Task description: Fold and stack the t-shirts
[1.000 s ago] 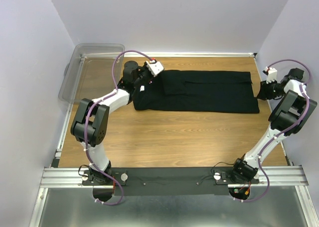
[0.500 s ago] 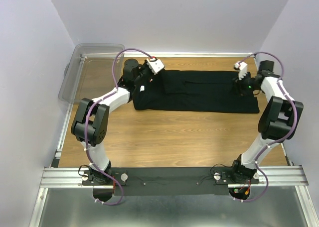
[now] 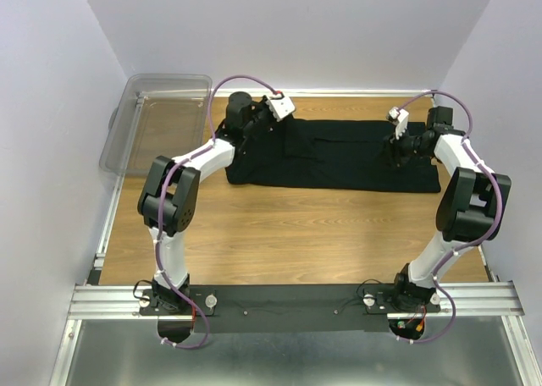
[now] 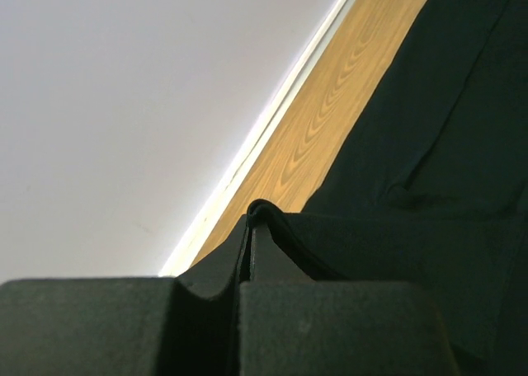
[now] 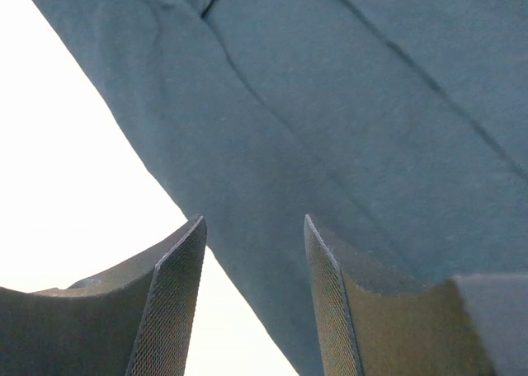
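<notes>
- You have one black t-shirt point(image 3: 339, 157) in sight. It lies in a long band across the far half of the table point(image 3: 288, 225), running from left to right.
- You have one clear plastic bin point(image 3: 169, 79), at the table's far left corner. It sits apart from the shirt.
- You have two arms and two grippers, both reaching to the far side, one at each end of the shirt.
- Your left gripper point(image 3: 275, 128) is at the shirt's far left corner. Your right gripper point(image 3: 396, 153) is over the right end, inside the cloth's outline.
- The top view gives you the whole layout: the shirt, the bin and both arms. It is too small to show how either pair of jaws stands.
- The left wrist view settles that for the left gripper point(image 4: 250, 236). The jaws are pressed together on a raised fold of the black cloth, pinching it. Beyond the fold you see the shirt point(image 4: 429, 145) draping down, a strip of wood point(image 4: 330, 120) and the pale wall.
- The right wrist view shows the right gripper point(image 5: 252, 227) with its jaws spread and nothing between them. The textured fingers point(image 5: 177, 293) frame the shirt point(image 5: 330, 104) and its seam lines.
- You cannot tell from that view whether those fingers touch the cloth.
</notes>
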Controlling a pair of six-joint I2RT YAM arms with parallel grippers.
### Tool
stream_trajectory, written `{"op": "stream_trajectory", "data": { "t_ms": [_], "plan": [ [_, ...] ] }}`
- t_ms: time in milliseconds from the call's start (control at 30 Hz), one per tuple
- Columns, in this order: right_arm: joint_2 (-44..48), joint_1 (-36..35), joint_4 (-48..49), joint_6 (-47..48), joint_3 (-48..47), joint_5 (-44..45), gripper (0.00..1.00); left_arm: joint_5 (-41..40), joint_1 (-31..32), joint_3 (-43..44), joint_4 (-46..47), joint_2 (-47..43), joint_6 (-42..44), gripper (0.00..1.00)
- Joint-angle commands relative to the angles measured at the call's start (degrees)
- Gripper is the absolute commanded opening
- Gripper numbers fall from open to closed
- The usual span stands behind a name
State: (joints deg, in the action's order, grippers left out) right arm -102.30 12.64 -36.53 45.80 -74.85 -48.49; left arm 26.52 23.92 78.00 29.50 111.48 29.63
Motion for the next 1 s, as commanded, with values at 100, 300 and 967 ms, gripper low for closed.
{"op": "stream_trajectory", "data": {
  "t_ms": [100, 300, 967],
  "plan": [
    [3.07, 0.01, 1.46, -2.03, 4.36, -2.92, 0.59, -2.26, 2.44, 6.54, -3.39, 3.83, 3.33, 0.00],
    [3.60, 0.01, 2.08, -2.30, 5.85, -3.02, 0.59, -3.49, 2.97, 9.71, -5.50, 6.11, 4.03, 0.00],
    [4.65, 0.01, 2.96, -3.09, 6.65, -1.78, 0.60, -4.46, 5.43, 23.07, -13.23, 15.43, 5.97, 0.00]
  ]
}}
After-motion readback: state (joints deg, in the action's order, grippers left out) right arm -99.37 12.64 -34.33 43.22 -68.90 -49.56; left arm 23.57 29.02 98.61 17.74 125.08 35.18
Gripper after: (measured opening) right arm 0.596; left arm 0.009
